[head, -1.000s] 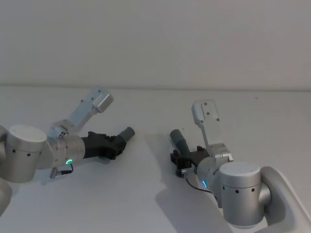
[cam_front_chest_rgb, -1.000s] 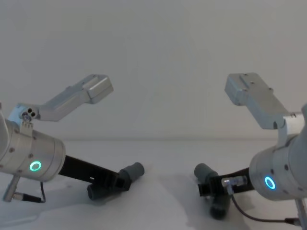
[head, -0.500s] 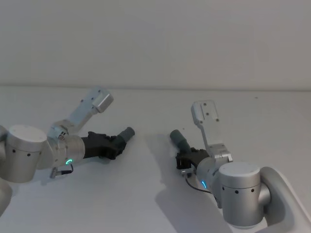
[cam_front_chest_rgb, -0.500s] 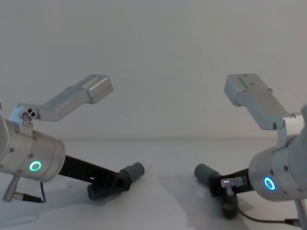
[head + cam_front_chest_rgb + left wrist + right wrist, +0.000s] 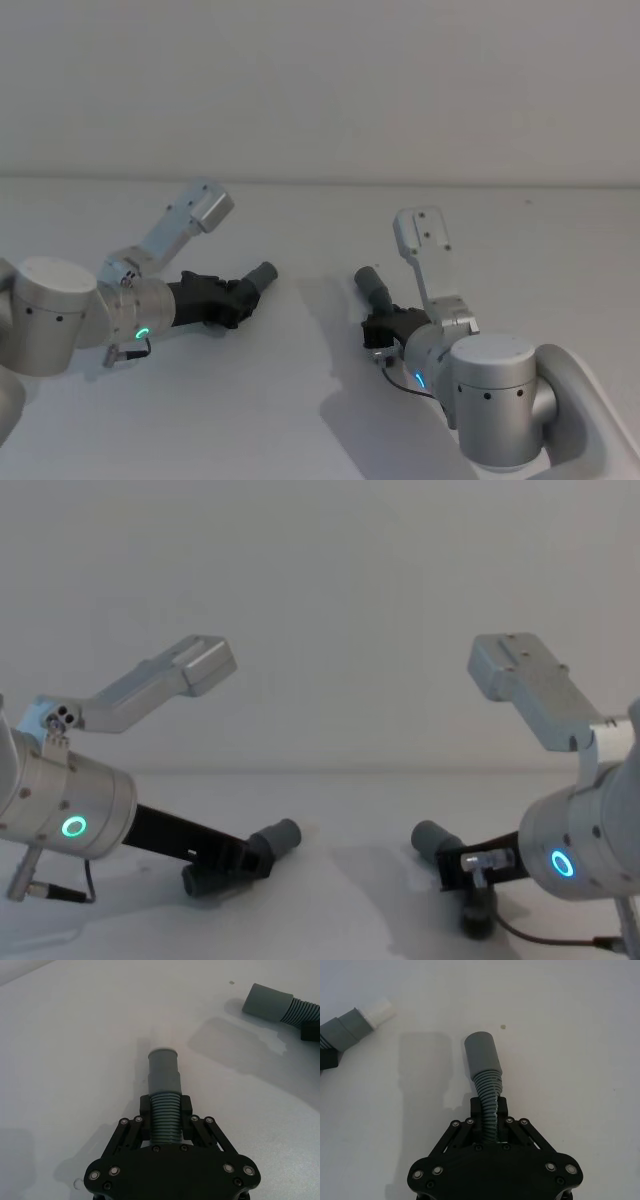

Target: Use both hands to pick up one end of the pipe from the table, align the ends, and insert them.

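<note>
As both reach across the table [image 5: 300, 420], left gripper [image 5: 165, 1109] pinching straight pipe [image 5: 164, 1072] pointing 2 o'clock, right gripper [image 5: 489, 1109] pinching bent pipe [image 5: 482, 1056] pointing 11 o'clock.

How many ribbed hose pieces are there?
2. The straight piece is clamped in the left gripper, on the robot's left. The bent piece is clamped in the right gripper, on its right. None seems hidden.
</note>
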